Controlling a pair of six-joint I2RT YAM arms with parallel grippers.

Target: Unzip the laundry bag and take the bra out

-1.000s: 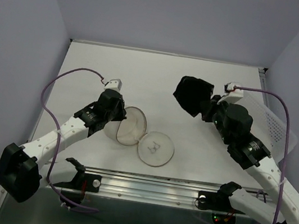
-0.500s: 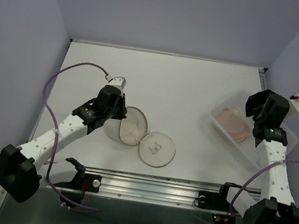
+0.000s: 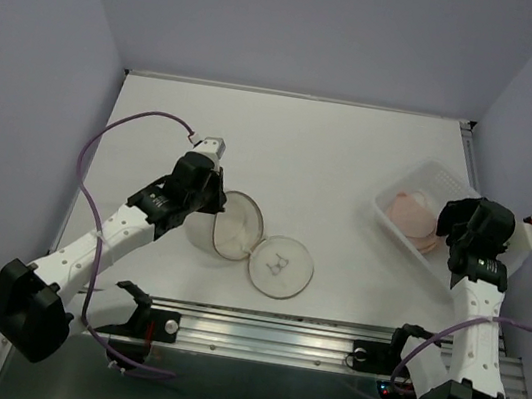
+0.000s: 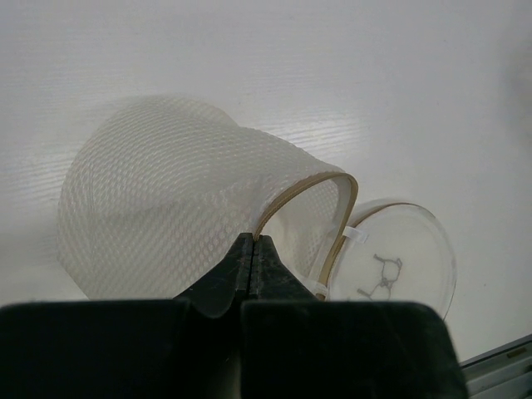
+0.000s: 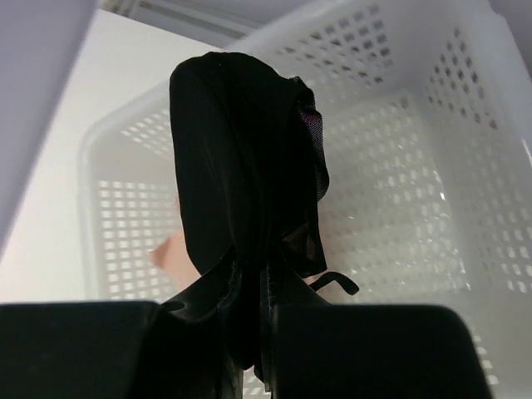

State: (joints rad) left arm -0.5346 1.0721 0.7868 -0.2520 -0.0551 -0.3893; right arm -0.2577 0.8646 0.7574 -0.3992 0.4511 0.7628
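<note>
**Item 1.** Round cream laundry bag (image 3: 232, 225) of translucent mesh with a thin wire rim.
- It lay open on the white table (image 3: 335, 150), at about 7 o'clock from the table's centre.
- It was in two halves, joined at one spot on their rims.
- The domed half (image 4: 166, 208) stood tilted on its side, with its mouth facing 4 o'clock.
- The shallower disc-shaped half (image 3: 281, 266) lay flat at 4 o'clock of the dome and touched it.
- The flat half carried a small dark mark (image 4: 378, 270) on its face.
- Nothing pink showed inside either half.

**Item 2.** Left gripper (image 4: 253, 245), black, two-fingered.
- It was clenched on the wire rim of the domed half, at the dome's 10 o'clock edge in the overhead view.
- The fingers were pressed together, with mesh pinched between them.

**Item 3.** Soft pale pink bra (image 3: 409, 212).
- It rested inside the white rectangular perforated plastic basket (image 3: 432, 175), at 3 o'clock on the table and well apart from the bag.
- It lay toward the basket's 9 o'clock end.
- From the right wrist only a pink corner (image 5: 169, 249) showed, past the dark cloth.

**Item 4.** Right gripper (image 5: 259, 274), black.
- It hung above the basket's middle.
- Its fingers were closed, with no gap visible, on a piece of black fabric (image 5: 245, 158) with a fine mesh edge.
- The fabric draped over the fingertips and hid them.
- Whether the fabric touched the basket floor could not be told.
</note>
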